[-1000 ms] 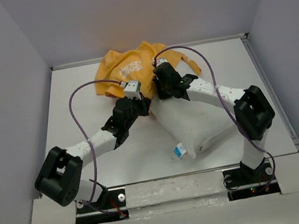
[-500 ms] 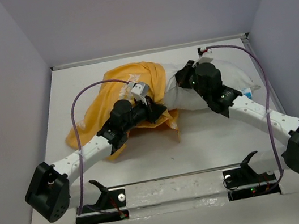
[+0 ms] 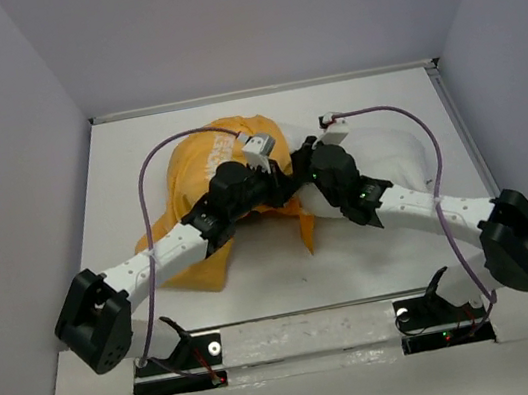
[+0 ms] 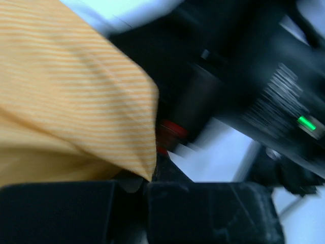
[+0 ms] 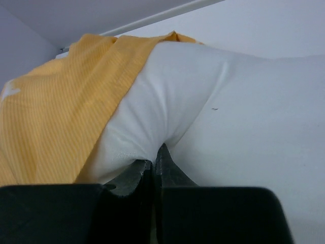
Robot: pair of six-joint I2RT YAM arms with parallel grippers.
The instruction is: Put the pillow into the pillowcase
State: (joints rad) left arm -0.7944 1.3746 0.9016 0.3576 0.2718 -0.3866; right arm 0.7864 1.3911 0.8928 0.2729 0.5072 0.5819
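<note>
Right now both tools meet nose to nose over the middle of the table [image 3: 376,260], almost touching each other. The left gripper [image 4: 144,184] has its jaws pressed together on a folded corner of the pillowcase [image 4: 66,91]. The orange striped cloth runs up and away to the left of its fingers, and the dark, blurred body of the other arm fills the space just ahead of it. The right gripper [image 5: 154,170] is likewise closed, pinching a pucker of the pillow [image 5: 228,112], whose white fabric bulges straight ahead of its fingers and off to their right. To the left of that pinch the orange cloth lies draped over the pillow's upper left side, the two touching along a slanted edge. How far the pillow sits inside the sack cannot be told. From above, the pillowcase is heaped behind and to the left of the left gripper, with one flap trailing toward the near edge just below the two tools, while the pillow stretches away to the right of the right gripper
</note>
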